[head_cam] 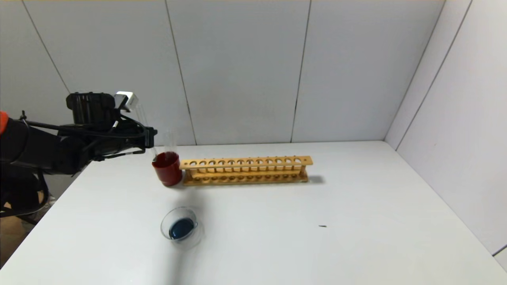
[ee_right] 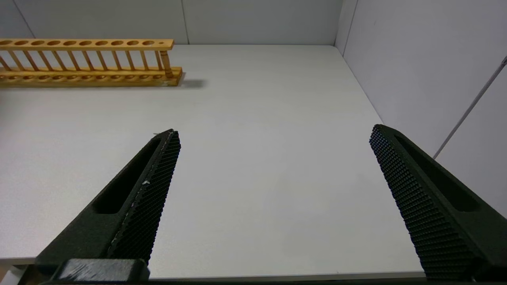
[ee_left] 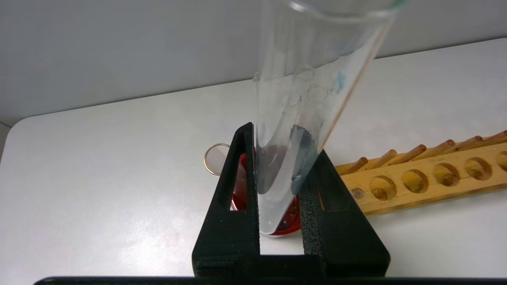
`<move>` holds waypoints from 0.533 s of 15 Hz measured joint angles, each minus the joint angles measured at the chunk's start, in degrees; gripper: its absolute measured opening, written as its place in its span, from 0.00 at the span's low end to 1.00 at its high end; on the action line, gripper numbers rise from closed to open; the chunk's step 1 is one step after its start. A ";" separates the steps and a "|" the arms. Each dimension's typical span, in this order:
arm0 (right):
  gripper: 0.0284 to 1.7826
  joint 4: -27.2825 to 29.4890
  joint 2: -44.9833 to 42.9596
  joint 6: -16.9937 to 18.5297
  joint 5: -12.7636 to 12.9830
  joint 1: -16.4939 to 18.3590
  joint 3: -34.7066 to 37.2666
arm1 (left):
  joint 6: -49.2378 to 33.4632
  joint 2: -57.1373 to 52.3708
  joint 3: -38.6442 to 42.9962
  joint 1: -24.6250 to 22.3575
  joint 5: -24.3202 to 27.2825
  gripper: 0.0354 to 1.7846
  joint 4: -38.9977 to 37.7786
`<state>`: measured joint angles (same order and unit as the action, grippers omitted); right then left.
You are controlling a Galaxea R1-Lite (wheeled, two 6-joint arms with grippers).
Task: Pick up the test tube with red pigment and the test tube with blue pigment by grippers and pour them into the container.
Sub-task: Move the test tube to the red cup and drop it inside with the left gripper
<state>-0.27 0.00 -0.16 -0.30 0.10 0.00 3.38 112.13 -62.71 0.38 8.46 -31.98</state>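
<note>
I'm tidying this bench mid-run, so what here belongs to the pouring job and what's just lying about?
Job: left gripper, the clear test tube it grips, second tube in the red cup, glass container holding dark blue liquid.
Lying about: empty wooden rack, open right gripper parked over the table.

Left arm (head_cam: pixel 43 148): black housing, orange shell patch at near edge. Black cables loop along forearm to wrist. Boxy black wrist block, ribbed top; pale grey-white block at tip.
Left gripper (ee_left: pixel 279 206): two black wedge-shaped fingers, hollow triangular cut-outs, layered printed texture, rough inner pads.
Right gripper (ee_right: pixel 277 198): two long black tapered fingers, slotted outer faces, diamond-knurled inner pads.
</note>
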 joint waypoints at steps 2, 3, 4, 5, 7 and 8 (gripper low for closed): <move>0.98 -0.02 0.00 0.00 -0.02 0.00 0.00 | 0.12 2.04 1.50 0.22 0.09 0.17 -4.43; 0.98 0.00 0.00 0.00 0.00 0.00 0.00 | 0.21 3.04 1.99 0.26 0.11 0.17 -6.06; 0.98 -0.02 0.00 0.00 0.00 0.00 0.00 | 0.26 4.05 2.29 0.35 0.11 0.17 -7.30; 0.98 0.02 0.00 0.00 -0.02 0.00 0.00 | 0.28 4.85 2.40 0.46 0.18 0.17 -7.79; 0.98 -0.02 0.00 0.00 0.00 0.00 0.00 | 0.21 6.25 2.18 0.59 0.18 0.17 -7.96; 0.98 0.02 0.00 0.00 -0.02 0.00 0.00 | 0.15 6.84 2.12 0.66 0.20 0.17 -7.96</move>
<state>-0.24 0.00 -0.16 -0.33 0.10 0.00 3.52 118.97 -60.59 1.04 8.66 -39.94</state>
